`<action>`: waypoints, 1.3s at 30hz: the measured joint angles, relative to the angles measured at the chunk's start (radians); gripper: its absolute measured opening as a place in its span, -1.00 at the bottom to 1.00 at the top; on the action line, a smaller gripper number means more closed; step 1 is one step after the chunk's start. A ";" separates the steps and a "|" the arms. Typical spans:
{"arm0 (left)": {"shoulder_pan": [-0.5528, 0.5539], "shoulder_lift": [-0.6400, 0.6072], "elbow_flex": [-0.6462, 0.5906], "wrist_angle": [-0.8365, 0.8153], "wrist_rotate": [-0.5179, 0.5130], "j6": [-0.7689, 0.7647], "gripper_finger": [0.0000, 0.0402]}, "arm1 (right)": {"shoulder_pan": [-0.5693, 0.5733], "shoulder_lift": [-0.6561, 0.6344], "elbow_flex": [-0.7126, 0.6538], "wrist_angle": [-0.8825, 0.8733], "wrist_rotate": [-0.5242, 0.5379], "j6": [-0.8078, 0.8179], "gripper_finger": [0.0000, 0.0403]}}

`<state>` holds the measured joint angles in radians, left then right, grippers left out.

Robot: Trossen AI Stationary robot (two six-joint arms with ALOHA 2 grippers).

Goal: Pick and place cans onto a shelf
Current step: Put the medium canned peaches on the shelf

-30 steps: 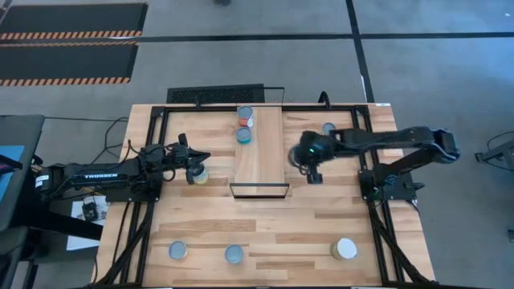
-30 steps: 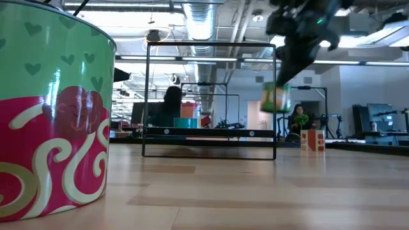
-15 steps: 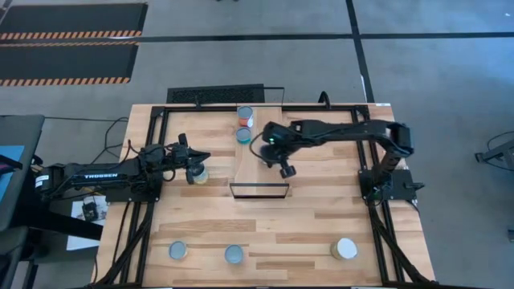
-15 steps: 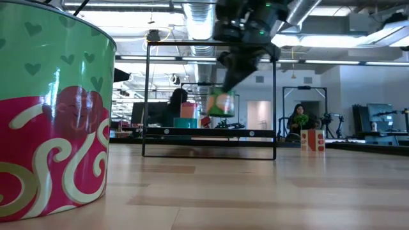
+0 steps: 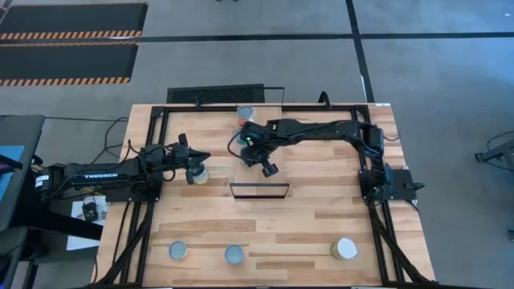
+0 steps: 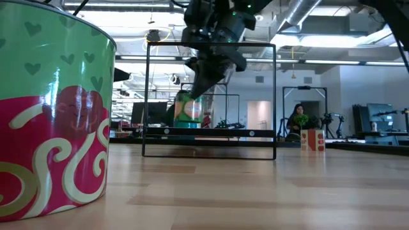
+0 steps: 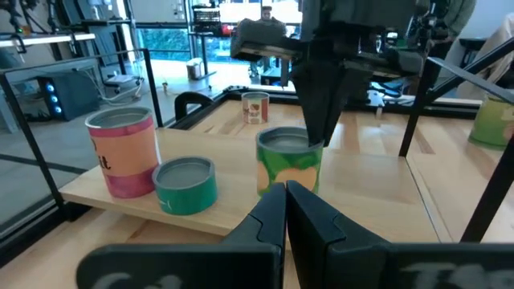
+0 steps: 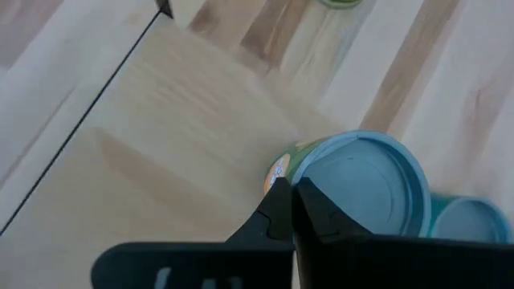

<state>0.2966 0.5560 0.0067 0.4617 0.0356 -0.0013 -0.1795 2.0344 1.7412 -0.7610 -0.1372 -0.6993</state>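
Wooden table [image 5: 321, 217], right pincer [image 7: 315, 136] clamping green can [image 7: 289, 163] over shelf [image 7: 365, 189], left pincer [image 5: 199, 157] closed

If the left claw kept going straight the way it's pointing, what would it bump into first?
Probably the green can that the right claw holds over the shelf. The left claw aims straight at it, though depth is hard to judge.

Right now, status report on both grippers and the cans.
Right gripper shut on green can, over the shelf beside teal can and pink can. Left gripper shut, waiting table-left. Nothing in the way.
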 joint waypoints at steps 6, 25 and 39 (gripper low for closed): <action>0.000 0.000 0.000 0.000 0.004 0.000 -0.99 | -0.008 0.054 0.046 0.007 0.002 -0.015 -0.97; 0.000 0.000 0.000 0.000 0.003 0.005 -0.99 | -0.040 0.067 0.053 0.060 0.004 -0.035 -0.87; 0.000 0.000 0.000 -0.001 0.003 0.005 -0.99 | -0.037 0.067 0.053 0.055 0.003 -0.002 -0.67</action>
<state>0.2966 0.5564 0.0065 0.4610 0.0387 0.0036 -0.2169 2.1010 1.7943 -0.7059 -0.1341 -0.7013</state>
